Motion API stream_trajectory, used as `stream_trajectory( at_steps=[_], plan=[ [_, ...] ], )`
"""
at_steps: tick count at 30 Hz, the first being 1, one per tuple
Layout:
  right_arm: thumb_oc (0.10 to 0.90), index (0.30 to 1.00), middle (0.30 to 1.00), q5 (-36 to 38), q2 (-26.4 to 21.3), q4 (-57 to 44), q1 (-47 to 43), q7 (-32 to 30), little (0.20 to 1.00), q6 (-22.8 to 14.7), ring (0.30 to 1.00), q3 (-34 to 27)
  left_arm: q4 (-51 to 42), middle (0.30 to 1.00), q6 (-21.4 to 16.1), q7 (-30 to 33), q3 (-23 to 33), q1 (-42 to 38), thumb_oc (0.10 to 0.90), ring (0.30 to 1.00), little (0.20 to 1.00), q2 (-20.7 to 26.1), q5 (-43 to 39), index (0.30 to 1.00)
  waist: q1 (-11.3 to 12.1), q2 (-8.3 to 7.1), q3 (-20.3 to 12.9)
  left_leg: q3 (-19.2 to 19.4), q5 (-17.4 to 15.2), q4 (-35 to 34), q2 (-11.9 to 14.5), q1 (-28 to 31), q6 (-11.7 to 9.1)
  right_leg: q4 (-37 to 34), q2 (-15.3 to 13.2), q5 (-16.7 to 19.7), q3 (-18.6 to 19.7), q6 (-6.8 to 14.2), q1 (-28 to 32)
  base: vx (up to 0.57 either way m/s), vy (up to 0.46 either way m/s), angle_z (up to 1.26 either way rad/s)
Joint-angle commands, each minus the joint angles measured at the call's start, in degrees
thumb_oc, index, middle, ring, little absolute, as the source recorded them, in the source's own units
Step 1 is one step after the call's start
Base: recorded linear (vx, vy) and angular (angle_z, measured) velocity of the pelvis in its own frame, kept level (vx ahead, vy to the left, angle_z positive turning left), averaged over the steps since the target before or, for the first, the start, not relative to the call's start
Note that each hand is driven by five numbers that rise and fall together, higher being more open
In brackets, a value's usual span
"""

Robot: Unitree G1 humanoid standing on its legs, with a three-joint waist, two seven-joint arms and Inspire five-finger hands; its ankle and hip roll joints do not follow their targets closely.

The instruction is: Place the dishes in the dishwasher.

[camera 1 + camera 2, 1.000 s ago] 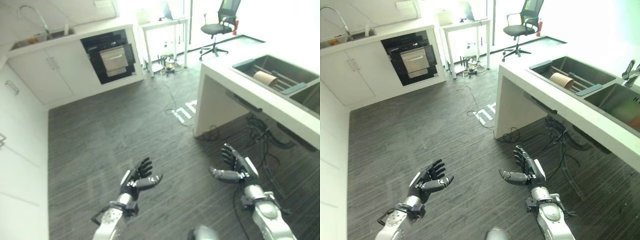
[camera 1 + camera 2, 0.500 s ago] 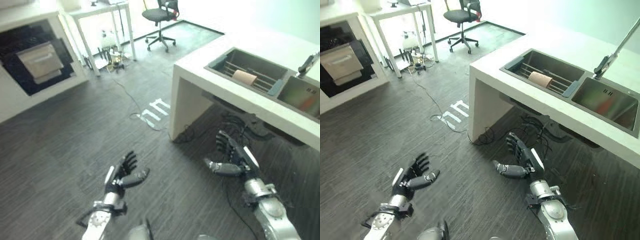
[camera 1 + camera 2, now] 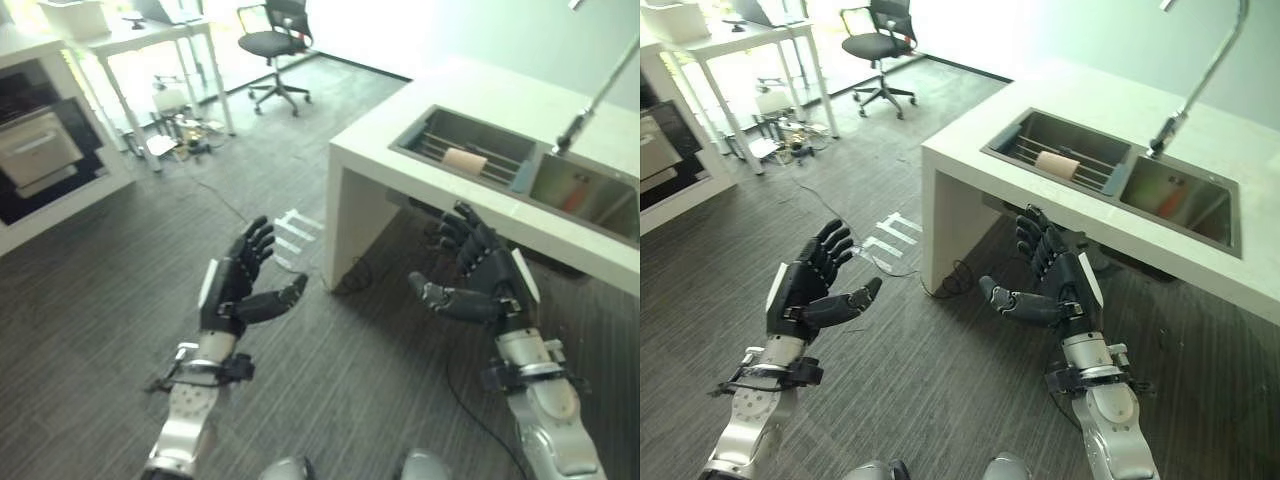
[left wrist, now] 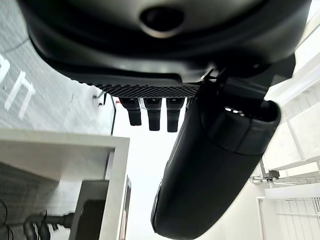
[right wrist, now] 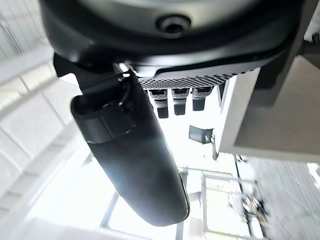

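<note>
Both hands hover above the dark striped floor with palms facing each other and nothing between them. My left hand (image 3: 232,290) is open with its fingers spread; its thumb (image 4: 215,165) stands straight in the left wrist view. My right hand (image 3: 482,287) is open too, just in front of the white island counter (image 3: 365,150). A steel sink (image 3: 447,134) is set in that counter, and a tan cylindrical thing (image 3: 463,160) lies on its rack. A reddish item (image 3: 572,194) lies in the second basin. A dark built-in appliance (image 3: 35,150) with a pale front panel stands at the far left.
A tall faucet (image 3: 1196,80) rises behind the sink. A black office chair (image 3: 275,42) and a white desk (image 3: 150,35) stand at the back, with clutter and cables on the floor under the desk. Cables also hang under the counter.
The camera has swung toward the island counter, so the sink sits closer and the appliance has slid to the left edge. Both hands, still open, have risen higher.
</note>
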Motion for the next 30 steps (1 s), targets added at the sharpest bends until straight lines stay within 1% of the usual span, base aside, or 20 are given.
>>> stream_trajectory(
  at_steps=[1, 2, 4, 5, 7, 10, 12, 13, 14, 16, 17, 18, 19, 21, 22, 24, 25, 26, 28, 30],
  plan=[
    [0.800, 0.900, 0.900, 3.0, -0.5, -3.1, -5.8, -1.7, 0.900, -8.4, 0.900, -1.7, -9.8, 0.900, -4.5, -2.6, -1.1, -3.6, 0.800, 0.900, 0.900, 0.5, -1.4, 0.900, 0.5, -0.34, -1.8, -6.4, -5.3, -5.3, -1.8, 8.4, 1.4, 3.6, -1.4, 12.7, 2.3, 2.1, 0.6, 0.24, -0.274, -0.68],
    [0.800, 0.900, 0.900, 1.9, 0.1, -2.4, -6.1, -2.2, 0.900, -9.3, 0.900, -1.1, -9.5, 0.900, -5.4, -3.1, -1.2, -4.1, 0.800, 0.900, 0.900, 0.2, -3.9, 0.900, 0.5, -0.42, -1.6, -6.3, -6.3, -5.3, -1.9, 8.9, 1.8, 3.6, -2.1, 13.3, 3.1, 2.5, -0.4, 0.16, -0.206, -0.48],
    [0.800, 0.900, 0.900, -0.7, 0.3, -2.5, -5.9, -3.7, 0.900, -9.8, 0.900, 0.0, -8.8, 0.900, -7.0, -3.5, -1.9, -5.2, 0.800, 0.900, 0.900, -0.7, -7.2, 0.900, 0.2, -0.76, -2.1, -6.3, -6.6, -5.3, -2.4, 9.6, 2.1, 3.6, -1.3, 10.3, 4.9, 2.4, -0.5, 0.30, -0.310, -0.36],
    [0.800, 0.900, 0.900, -0.9, 0.3, -2.6, -5.8, -3.9, 0.900, -9.7, 0.900, 0.0, -8.8, 0.900, -6.9, -3.5, -1.9, -5.2, 0.800, 0.900, 0.900, -0.7, -7.2, 0.900, 0.2, -0.75, -2.1, -6.3, -6.5, -5.3, -2.4, 9.6, 2.1, 3.6, -1.2, 10.1, 4.8, 2.4, -0.4, 0.32, -0.363, -0.13],
    [0.800, 0.900, 0.900, -1.1, -1.2, -2.5, -6.4, -4.3, 0.900, -9.0, 0.900, 0.1, -8.5, 0.900, -7.1, -3.6, -2.2, -5.9, 0.800, 0.900, 0.900, -1.1, -8.4, 0.900, -0.1, -0.70, -3.2, -5.9, -5.5, -5.3, -1.9, 10.3, 1.8, 3.6, 1.7, 5.8, 5.1, 1.3, 0.5, 0.30, -0.328, 0.01],
    [0.800, 0.900, 0.900, 1.4, -3.3, -1.7, -7.5, -2.6, 0.900, -7.9, 0.900, -0.5, -9.7, 0.900, -7.7, -1.9, -1.3, -6.3, 0.800, 0.900, 0.900, -1.7, -8.4, 0.900, -0.8, -0.93, -4.7, -4.5, -4.0, -5.3, -1.7, 14.4, 0.5, 3.6, 5.4, 2.0, 4.5, -0.8, 1.6, 0.45, -0.373, -0.37],
    [0.800, 0.900, 0.900, 2.5, -4.5, -1.9, -7.4, -1.9, 0.900, -7.5, 0.900, -0.9, -11.2, 0.900, -7.5, -0.6, -1.2, -6.1, 0.800, 0.900, 0.900, -1.9, -7.8, 0.900, -0.6, -1.28, -4.8, -3.1, 5.5, -5.3, -1.7, 16.8, -2.4, 3.6, 7.3, -0.5, 5.2, -3.2, 3.1, 0.30, -0.255, -0.53],
    [0.800, 0.900, 0.900, 2.9, -4.8, -1.8, -7.4, -1.6, 0.900, -7.4, 0.900, -1.1, -11.5, 0.900, -7.5, -0.4, -1.1, -6.0, 0.800, 0.900, 0.900, -2.0, -7.7, 0.900, -0.5, -1.54, -4.6, -2.7, 7.6, -1.2, -0.8, 15.6, -3.5, 3.6, 7.6, -1.3, 5.4, -4.1, 3.7, 0.21, -0.253, -0.43],
    [0.800, 0.900, 0.900, 3.5, -5.5, -1.8, -7.5, -0.6, 0.900, -7.4, 0.900, -1.5, -12.0, 0.900, -8.4, -0.2, -1.0, -5.8, 0.800, 0.900, 0.900, -2.3, -7.5, 0.900, -0.2, -1.82, -4.2, -2.9, 10.6, 8.4, 0.7, 11.6, -5.3, 3.6, 8.2, -3.2, 5.4, -5.8, 5.0, 0.15, -0.193, -0.38],
    [0.800, 0.900, 0.900, 3.1, -5.7, -2.2, -7.5, 0.2, 0.900, -7.3, 0.900, -1.8, -12.8, 0.900, -9.4, 0.1, -0.9, -5.4, 0.800, 0.900, 0.900, -2.9, -6.6, 0.900, 0.2, -1.48, -3.7, -3.9, 12.7, 13.6, 1.3, 7.2, -6.3, 3.6, 8.8, -4.4, 5.3, -6.9, 6.1, 0.17, -0.105, -0.36],
    [0.800, 0.900, 0.900, 2.3, -5.9, -2.7, -7.5, 0.5, 0.900, -7.3, 0.900, -1.8, -13.5, 0.900, -10.6, 0.2, -0.4, -4.9, 0.800, 0.900, 0.900, -3.4, -4.9, 0.900, 0.8, -1.28, -2.7, -4.5, 12.4, 15.3, 1.9, 3.1, -5.9, 3.6, 9.3, -5.4, 5.5, -7.2, 7.5, 0.19, -0.017, -0.27],
    [0.800, 0.900, 0.900, 2.3, -6.0, -2.9, -7.8, 0.6, 0.900, -7.2, 0.900, -1.8, -13.7, 0.900, -10.9, 0.3, -0.2, -4.9, 0.800, 0.900, 0.900, -3.4, -4.5, 0.900, 1.0, -1.13, -2.3, -4.4, 12.0, 13.9, 1.8, 2.7, -5.5, 3.6, 9.6, -5.6, 5.8, -7.1, 7.9, 0.36, 0.135, -0.27],
    [0.800, 0.900, 0.900, 1.3, -5.5, -3.2, -9.4, 0.7, 0.900, -6.3, 0.900, -0.9, -14.7, 0.900, -11.8, 1.8, 0.8, -4.5, 0.800, 0.900, 0.900, -3.3, -4.2, 0.900, 1.3, -0.26, -1.8, -1.5, 11.7, 1.9, 1.9, 4.9, -3.8, 3.6, 10.6, -6.3, 7.5, -6.3, 8.9, 0.32, 0.165, -0.38],
    [0.800, 0.900, 0.900, 1.1, -5.5, -3.2, -9.6, 0.6, 0.900, -6.3, 0.900, -0.7, -14.8, 0.900, -12.1, 2.2, 0.9, -4.5, 0.800, 0.900, 0.900, -3.1, -4.3, 0.900, 1.4, -0.15, -1.8, -0.8, 12.2, -1.7, 1.8, 5.9, -3.6, 3.6, 10.7, -6.5, 8.0, -6.1, 9.1, 0.24, 0.193, -0.50],
    [0.800, 0.900, 0.900, 1.7, -5.5, -3.9, -9.2, 1.2, 0.900, -6.1, 0.900, -0.8, -15.1, 0.900, -13.5, 2.9, 0.8, -4.0, 0.800, 0.900, 0.900, -2.5, -3.9, 0.900, 1.5, 2.03, -2.2, -4.1, 10.4, -5.3, 5.1, 2.0, -4.0, 3.6, 13.0, -7.4, 9.2, -5.5, 9.6, 0.18, 0.233, -0.35],
    [0.800, 0.900, 0.900, 2.2, -5.5, -4.1, -8.7, 1.9, 0.900, -6.2, 0.900, -1.0, -15.3, 0.900, -14.5, 3.2, 0.7, -3.4, 0.800, 0.900, 0.900, -2.2, -3.4, 0.900, 2.0, 3.05, -2.9, -7.8, 10.7, -5.3, 7.9, -1.9, -5.2, 3.6, 13.9, -8.0, 10.3, -5.2, 9.5, 0.25, 0.282, -0.33],
    [0.800, 0.900, 0.900, 2.7, -5.6, -3.9, -8.6, 2.7, 0.900, -6.4, 0.900, -0.9, -15.2, 0.900, -16.0, 3.2, 0.7, -2.7, 0.800, 0.900, 0.900, -2.1, -3.6, 0.900, 2.6, 3.68, -3.5, -11.0, 12.1, -5.3, 10.1, -4.5, -6.3, 3.6, 14.5, -9.2, 11.3, -5.4, 10.0, 0.31, 0.305, -0.38],
    [0.800, 0.900, 0.900, 3.0, -5.9, -3.6, -8.7, 3.0, 0.900, -6.6, 0.900, -1.0, -15.0, 0.900, -17.1, 2.9, 0.9, -2.4, 0.800, 0.900, 0.900, -2.2, -3.8, 0.900, 3.0, 3.99, -3.6, -12.3, 13.0, -5.3, 11.2, -5.8, -6.7, 3.6, 14.7, -10.0, 11.8, -5.5, 10.6, 0.29, 0.269, -0.47],
    [0.800, 0.900, 0.900, 3.7, -6.6, -3.1, -8.9, 3.5, 0.900, -6.8, 0.900, -1.1, -14.2, 0.900, -19.1, 1.8, 1.7, -2.1, 0.800, 0.900, 0.900, -2.3, -5.0, 0.900, 3.1, 4.29, -3.8, -11.3, 12.9, -5.3, 12.4, -6.0, -6.6, 3.6, 14.5, -11.3, 11.4, -5.8, 11.9, 0.27, 0.266, -0.39],
    [0.800, 0.900, 0.900, 3.8, -6.9, -3.2, -9.0, 3.3, 0.900, -6.5, 0.900, -1.2, -14.0, 0.900, -19.5, 0.9, 2.5, -2.4, 0.800, 0.900, 0.900, -2.2, -6.1, 0.900, 3.2, 4.26, -4.1, -10.4, 10.9, -5.3, 12.4, -5.5, -6.2, 3.6, 13.7, -11.7, 10.7, -5.5, 13.0, 0.26, 0.270, -0.36]
  ],
)
